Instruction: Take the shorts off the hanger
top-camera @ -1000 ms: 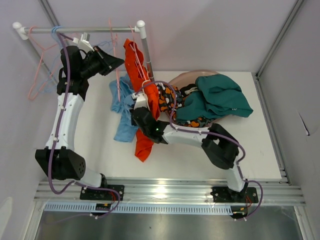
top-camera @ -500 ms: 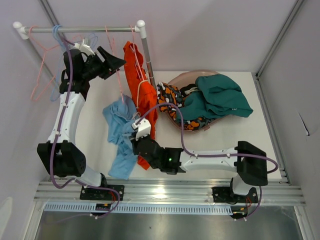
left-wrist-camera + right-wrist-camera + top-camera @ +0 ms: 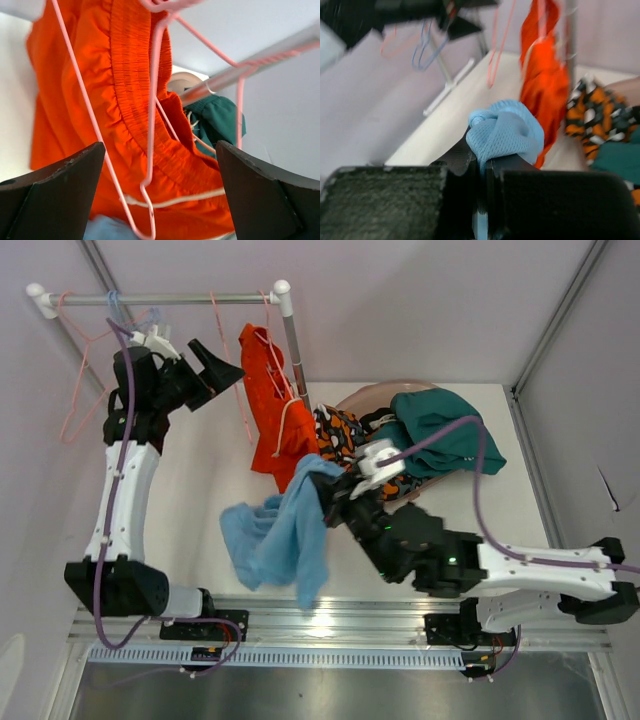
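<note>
White table (image 3: 190, 490) in a walled booth, with a rail (image 3: 180, 298) across the back-left corner. The teal shorts (image 3: 445, 435) and the patterned pair (image 3: 340, 435) sit in the basket (image 3: 350, 400). The light blue shorts (image 3: 285, 540) dangle above the table, pinched tight in the right gripper (image 3: 481, 165). Looks like only the orange shorts (image 3: 272, 410) are left on a hanger (image 3: 150, 100). The left gripper (image 3: 222, 362) is spread wide beside them. It's tight up there, with the post (image 3: 292, 340), the wall and the empty hangers (image 3: 85, 380) all close.

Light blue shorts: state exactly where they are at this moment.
In the top external view, the light blue shorts hang pinched in the right gripper, centre-left above the table's near edge, in front of the orange shorts on the rail.
</note>
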